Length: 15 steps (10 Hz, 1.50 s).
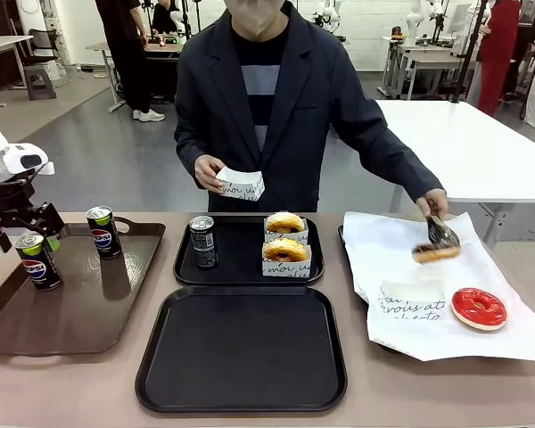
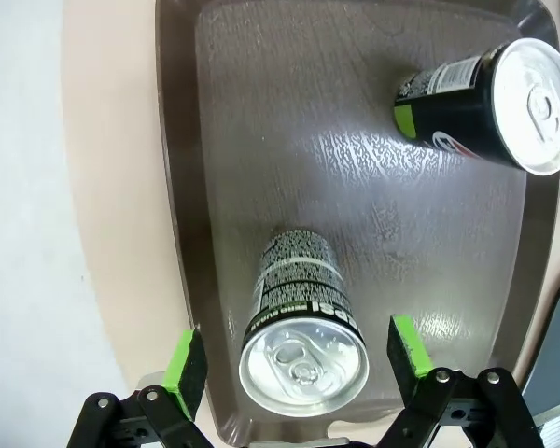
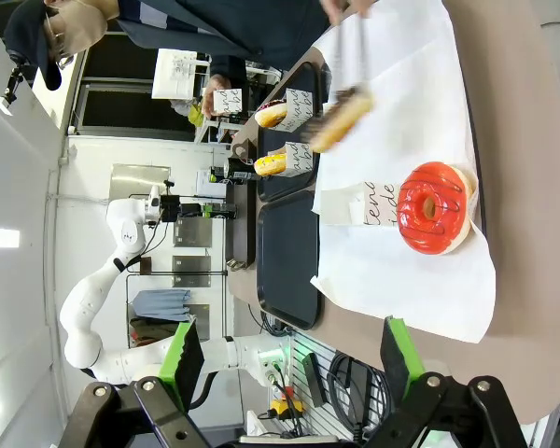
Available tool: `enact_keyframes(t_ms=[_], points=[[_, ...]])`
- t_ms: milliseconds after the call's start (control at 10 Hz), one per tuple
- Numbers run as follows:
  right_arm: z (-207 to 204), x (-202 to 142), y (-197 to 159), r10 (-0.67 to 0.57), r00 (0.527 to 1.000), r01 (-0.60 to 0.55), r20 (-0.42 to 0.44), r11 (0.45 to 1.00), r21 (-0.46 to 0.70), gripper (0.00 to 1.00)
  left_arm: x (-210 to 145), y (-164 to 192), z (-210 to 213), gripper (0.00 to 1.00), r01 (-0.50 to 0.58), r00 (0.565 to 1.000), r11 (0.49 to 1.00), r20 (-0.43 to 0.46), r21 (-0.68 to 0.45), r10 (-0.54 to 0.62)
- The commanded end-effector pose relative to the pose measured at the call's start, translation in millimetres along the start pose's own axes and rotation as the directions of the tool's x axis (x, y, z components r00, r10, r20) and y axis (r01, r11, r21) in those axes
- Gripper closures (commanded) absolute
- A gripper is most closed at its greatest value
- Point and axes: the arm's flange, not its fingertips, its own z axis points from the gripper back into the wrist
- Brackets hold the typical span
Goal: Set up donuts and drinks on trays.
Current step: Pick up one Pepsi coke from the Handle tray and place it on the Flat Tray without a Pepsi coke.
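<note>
Left arm: comes in from the table's left, wrist pointed down over the brown plastic tray with handle cut-outs (image 1: 80, 312). Left gripper (image 2: 297, 359) released, jaws spread wide. Green pads (image 2: 185, 362) stand either side of a slim dark Pepsi can with silver top (image 2: 303, 355), a gap showing on each side. Can upright, towards the tray's left side. Second Pepsi can (image 1: 102, 232) upright farther back on the same tray, apart from the first.

Right arm: right gripper (image 3: 291, 359) released, jaws wide, fingers pointing across the white printed paper sheet (image 3: 401, 280). Bright red ring donut (image 3: 434, 207) lies on that sheet.

Far black rounded-square plastic tray (image 1: 241, 241): third can (image 1: 202, 241) upright at left, two golden-glazed ring donuts in white paper sleeves (image 1: 285, 252) at right, one behind the other. Near black tray (image 1: 241, 348) sits just in front.

Person: one hand (image 1: 434, 203) extended over the sheet, gripping tongs (image 1: 440, 230) that hold a chocolate-topped donut (image 1: 435, 252), blurred. Other hand (image 1: 209, 169) at waist height, holding a white paper sleeve (image 1: 242, 185)
</note>
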Motion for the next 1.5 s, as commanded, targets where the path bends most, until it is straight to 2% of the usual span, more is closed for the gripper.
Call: enact_keyframes(t_ms=[0, 600, 1300, 1400], points=[[1.2, 0.4, -0.2, 0.015, 1.000, -0.015, 0.010, 1.000, 0.016, 0.00, 11.8, 4.1, -5.7, 0.00, -0.031, 0.999, 0.999, 0.019, -0.027, 0.032], [1.2, 0.4, -0.2, 0.015, 1.000, -0.015, 0.010, 1.000, 0.016, 0.00, 19.0, 7.6, -12.7, 0.00, -0.049, 0.998, 0.998, -0.034, -0.038, 0.047], [1.2, 0.4, -0.2, 0.015, 1.000, -0.015, 0.010, 1.000, 0.016, 0.00, 18.9, 9.5, -8.4, 0.65, -0.102, 0.991, 0.995, -0.087, 0.012, 0.102], [1.2, 0.4, -0.2, 0.015, 1.000, -0.015, 0.010, 1.000, 0.016, 0.00, 18.9, 9.6, -8.8, 0.54, -0.107, 0.990, 0.994, -0.095, 0.022, 0.109]])
